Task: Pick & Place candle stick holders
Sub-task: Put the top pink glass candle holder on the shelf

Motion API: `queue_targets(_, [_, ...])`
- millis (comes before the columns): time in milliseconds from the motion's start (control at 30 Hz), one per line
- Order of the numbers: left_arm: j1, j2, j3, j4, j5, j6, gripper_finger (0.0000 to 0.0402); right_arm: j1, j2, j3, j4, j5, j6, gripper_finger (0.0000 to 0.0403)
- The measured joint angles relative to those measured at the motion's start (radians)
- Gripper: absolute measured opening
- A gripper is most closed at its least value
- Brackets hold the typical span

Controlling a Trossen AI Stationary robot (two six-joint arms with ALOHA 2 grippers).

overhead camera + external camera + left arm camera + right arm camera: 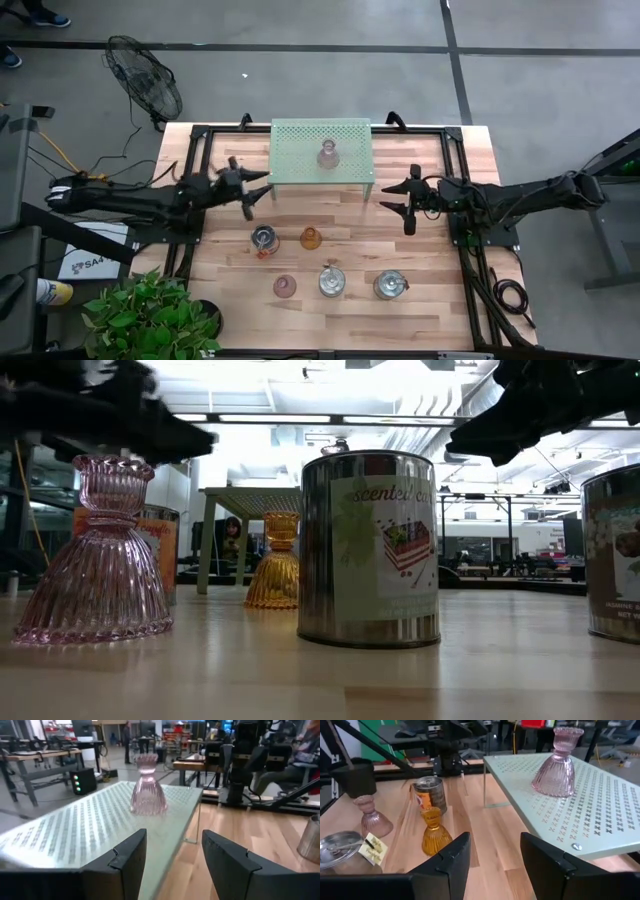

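Left pincer (247, 190) hovers beside the green shelf's (300, 165) left edge, jaws apart, empty. On the surface (440, 300), left to right: a labelled tin (264, 239), pink holder (285, 286), amber holder (311, 238), two silvery tins (331, 281), one reading "scented ca…". Another pink holder (327, 155) stands on the shelf. Ribbed glass: light, rigid, slippery, breakable; grip the narrow neck. Right pincer (407, 208) is off the shelf's right end, jaws apart, empty.

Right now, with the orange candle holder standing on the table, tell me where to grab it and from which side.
Grab the orange candle holder by its narrow upper neck, coming straight down from above. It stands upright, its ribbed skirt flares too wide below, and a tin stands close beside it, so a side approach looks cramped.
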Motion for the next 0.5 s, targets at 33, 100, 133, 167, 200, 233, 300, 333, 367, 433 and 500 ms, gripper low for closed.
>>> queue_targets(33, [0.031,0.047,0.035,0.003,0.025,0.009,0.0188,0.0,0.0,-0.015,0.026,0.003,-0.012,0.0167])
queue_targets(100, [0.092,0.142,0.108,0.001,0.079,0.033,0.0188,0.0,0.0,-0.05,0.088,0.02,-0.015,0.0167])
queue_targets(133, [0.125,0.191,0.147,0.001,0.116,0.044,0.0188,0.0,0.0,-0.069,0.117,0.03,-0.015,0.0167])
queue_targets(167, [0.154,0.243,0.186,0.001,0.152,0.05,0.0188,0.0,0.0,-0.087,0.149,0.038,-0.013,0.0167])
queue_targets(200, [0.181,0.29,0.224,0.0,0.193,0.052,0.0188,0.0,0.0,-0.106,0.179,0.042,-0.011,0.0167])
queue_targets(233, [0.203,0.337,0.261,0.0,0.229,0.052,0.0188,0.0,0.0,-0.122,0.208,0.044,-0.011,0.0167])
queue_targets(300, [0.239,0.431,0.334,0.001,0.277,0.055,0.0188,0.0,0.0,-0.141,0.241,0.044,-0.011,0.0167])
queue_targets(333, [0.251,0.473,0.366,0.0,0.287,0.057,0.0188,0.0,0.0,-0.146,0.25,0.043,-0.01,0.0167])
queue_targets(367, [0.261,0.514,0.396,0.001,0.294,0.058,0.0188,0.0,0.0,-0.148,0.254,0.043,-0.01,0.0167])
queue_targets(433, [0.276,0.589,0.449,0.006,0.299,0.059,0.0188,0.0,0.0,-0.149,0.245,0.043,-0.01,0.0167])
queue_targets(500, [0.285,0.655,0.499,0.013,0.3,0.067,0.0188,0.0,0.0,-0.149,0.241,0.037,-0.01,0.0167])
